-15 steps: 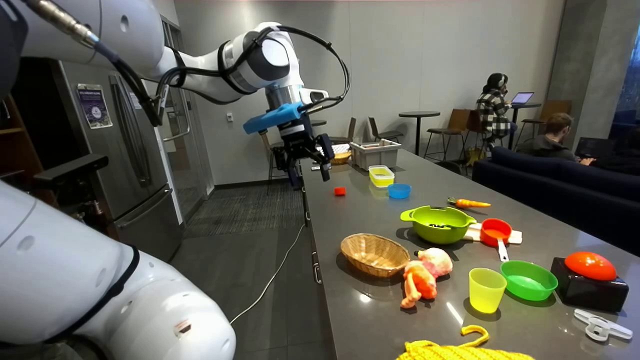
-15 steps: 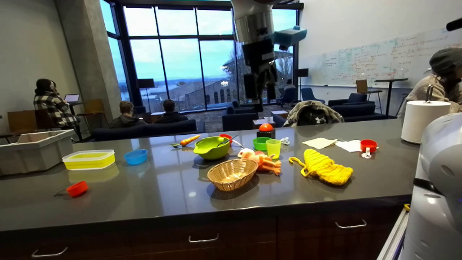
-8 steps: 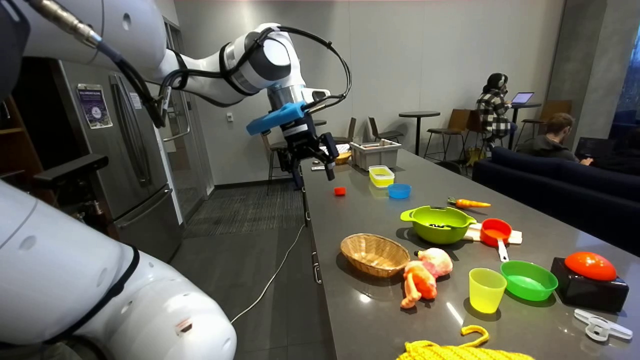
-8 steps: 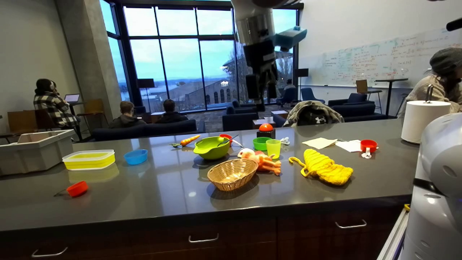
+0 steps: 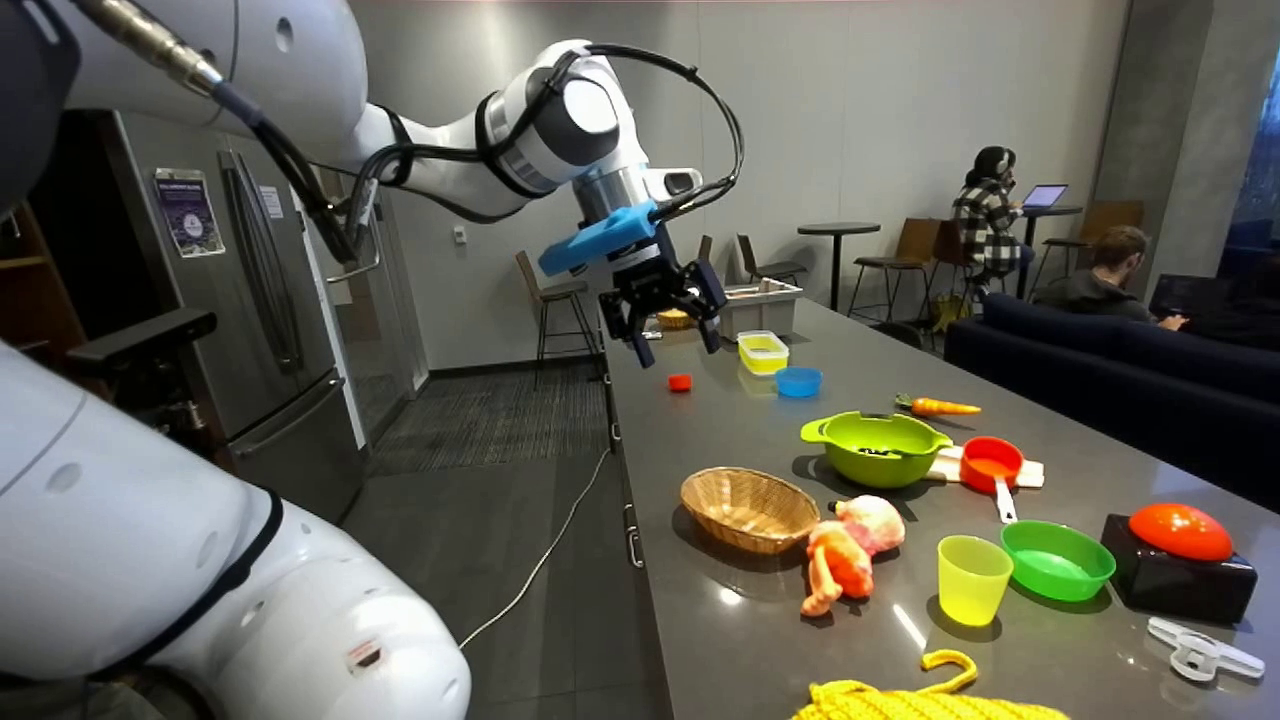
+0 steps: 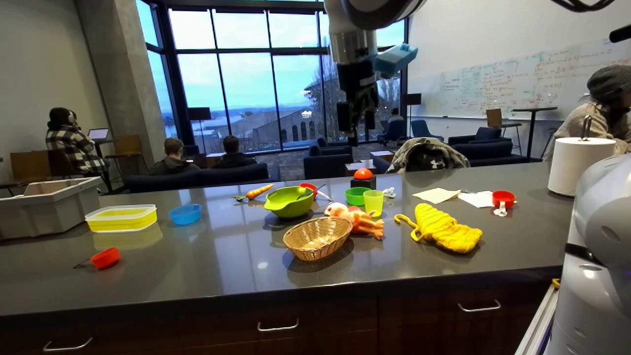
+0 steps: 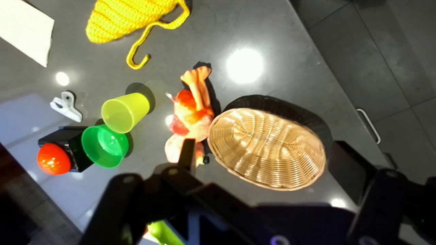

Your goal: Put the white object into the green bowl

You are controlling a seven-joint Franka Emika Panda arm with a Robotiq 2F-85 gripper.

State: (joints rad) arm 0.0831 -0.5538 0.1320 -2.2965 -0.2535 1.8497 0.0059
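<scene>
The small white plastic clip (image 7: 66,108) lies on the glossy dark grey counter (image 6: 197,261), lower than the black two-fingered claw (image 5: 677,348) and well apart from it; in the wrist view it sits far out to the left, beyond the nearer finger (image 7: 187,154) and outside the claw's grasp. Closer in to the claw than the clip stands the round bright green plastic bowl (image 7: 102,151), mouth up, with the black box topped by a red-orange dome (image 7: 58,156) just beside it on the side away from the claw; whether those two touch cannot be told. The translucent yellow-green plastic cup (image 7: 124,112) stands near the bowl, on the claw's side of the clip. Nearer the claw again, the orange and pink plush figure (image 7: 191,117) is partly covered by that same finger in the wrist view, and beside it the oval tan woven basket (image 7: 265,149) shows below and between the fingers. In both exterior views the claw hangs in the air above the counter's height, its fingers spread wide with only air between the tips. The lime-green bowl with a spout (image 5: 870,464) is mostly hidden behind the claw in the wrist view, and the yellow knitted piece with a trailing cord (image 7: 124,17) lies farther out ahead of it.
</scene>
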